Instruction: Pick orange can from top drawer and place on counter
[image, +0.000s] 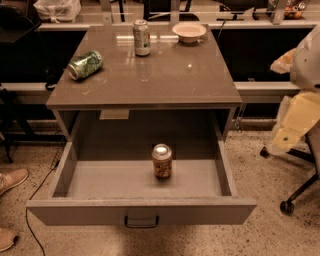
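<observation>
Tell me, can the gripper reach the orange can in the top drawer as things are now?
Probably yes. The top drawer is open, and the orange can stands upright and alone in it, uncovered from above. The gripper hangs to the right of the drawer, with nothing between them.

No legible text on the orange can (162, 161); gripper (294, 122) at right edge.

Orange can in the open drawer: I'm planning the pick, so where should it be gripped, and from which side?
Grip the orange can across its round body, from above: it stands upright mid-drawer, walls all around. The gripper hangs right of the top drawer.
</observation>
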